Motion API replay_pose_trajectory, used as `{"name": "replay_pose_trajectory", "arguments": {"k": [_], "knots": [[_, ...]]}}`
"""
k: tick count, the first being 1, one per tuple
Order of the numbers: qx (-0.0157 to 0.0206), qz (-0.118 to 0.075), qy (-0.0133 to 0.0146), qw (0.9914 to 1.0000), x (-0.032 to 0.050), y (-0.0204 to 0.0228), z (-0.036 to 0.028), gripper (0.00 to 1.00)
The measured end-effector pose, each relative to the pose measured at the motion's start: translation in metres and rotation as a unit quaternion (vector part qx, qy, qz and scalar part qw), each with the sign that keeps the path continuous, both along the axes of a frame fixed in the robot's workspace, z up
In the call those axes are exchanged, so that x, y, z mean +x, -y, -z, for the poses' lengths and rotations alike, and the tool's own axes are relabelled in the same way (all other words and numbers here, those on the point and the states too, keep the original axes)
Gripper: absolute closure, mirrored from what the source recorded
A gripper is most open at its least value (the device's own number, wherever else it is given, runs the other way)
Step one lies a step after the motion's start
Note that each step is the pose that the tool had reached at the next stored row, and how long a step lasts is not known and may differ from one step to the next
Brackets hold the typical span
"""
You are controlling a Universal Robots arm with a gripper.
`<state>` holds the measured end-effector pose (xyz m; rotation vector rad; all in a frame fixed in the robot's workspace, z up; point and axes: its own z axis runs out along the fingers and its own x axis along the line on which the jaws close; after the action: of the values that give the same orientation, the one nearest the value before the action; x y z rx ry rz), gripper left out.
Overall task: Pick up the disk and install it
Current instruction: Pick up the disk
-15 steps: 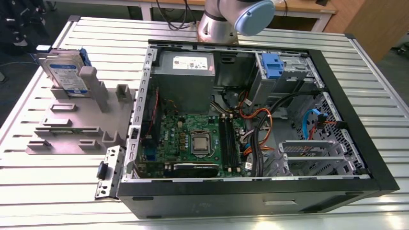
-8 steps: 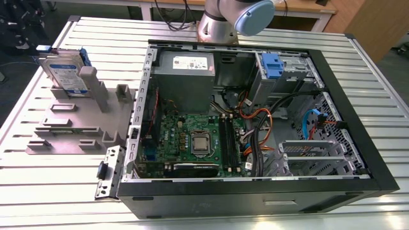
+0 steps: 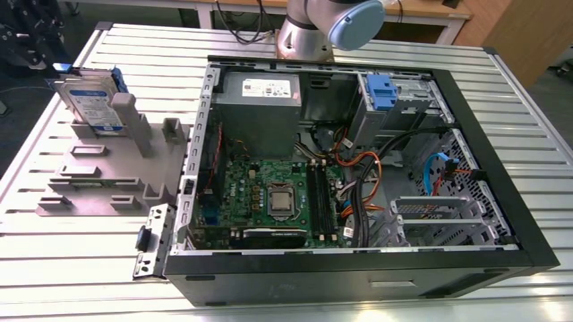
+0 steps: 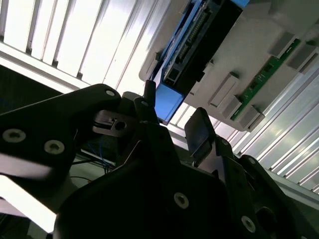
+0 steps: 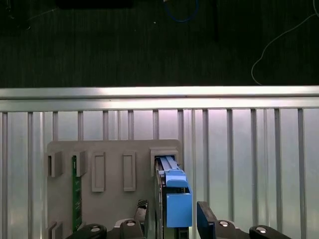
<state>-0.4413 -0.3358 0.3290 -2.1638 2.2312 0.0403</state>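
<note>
Hand [image 5: 172,206] open above blue-framed disk [image 5: 172,181]

The ribbed metal desk [image 3: 501,87] carries a grey holder [image 5: 114,164] lying directly under the fingers [image 5: 204,214], and an open computer case [image 3: 358,275] beside it, farther from them.

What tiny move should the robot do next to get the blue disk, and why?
Probably close the tool on the disk: its fingers sit open on either side of the disk, which stands upright in the grey holder.
</note>
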Motion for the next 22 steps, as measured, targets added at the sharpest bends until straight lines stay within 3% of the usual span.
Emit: {"name": "replay_pose_trajectory", "arguments": {"k": [1, 8, 22], "knots": [[0.0001, 0.0, 0.0001, 1.0, 0.0, 0.0, 0.0001, 0.49], [0.0001, 0.0, 0.0002, 1.0, -0.0002, -0.0003, 0.0023, 0.49], [0.0001, 0.0, 0.0001, 1.0, -0.0025, -0.0036, 0.0135, 0.49]]}}
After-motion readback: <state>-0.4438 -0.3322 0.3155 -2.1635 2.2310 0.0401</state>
